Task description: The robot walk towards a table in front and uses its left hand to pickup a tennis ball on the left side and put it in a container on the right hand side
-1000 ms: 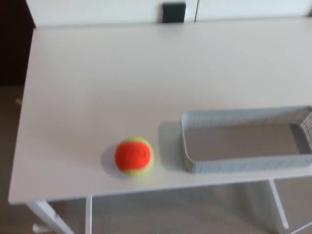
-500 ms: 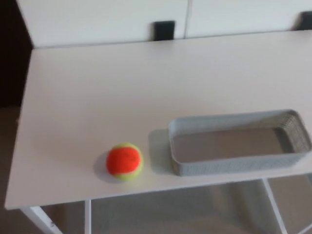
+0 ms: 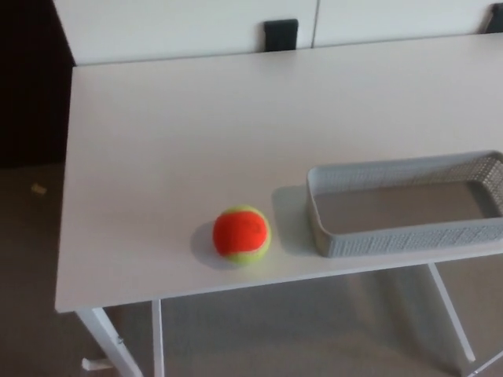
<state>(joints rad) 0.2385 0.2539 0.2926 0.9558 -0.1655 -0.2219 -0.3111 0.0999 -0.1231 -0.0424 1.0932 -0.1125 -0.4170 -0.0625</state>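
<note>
A single view looks out from the robot's head. It faces steeply down and forward across the near edge of a white table (image 3: 157, 141), whose far edge lies toward 12 o'clock. The camera stands fairly near, so the tabletop fills most of the frame and runs out at 3 o'clock. The tennis ball (image 3: 242, 234) lies toward 6 o'clock, the grey container (image 3: 409, 238) toward 4 o'clock, and bare floor (image 3: 31, 251) at 9 o'clock.
</note>
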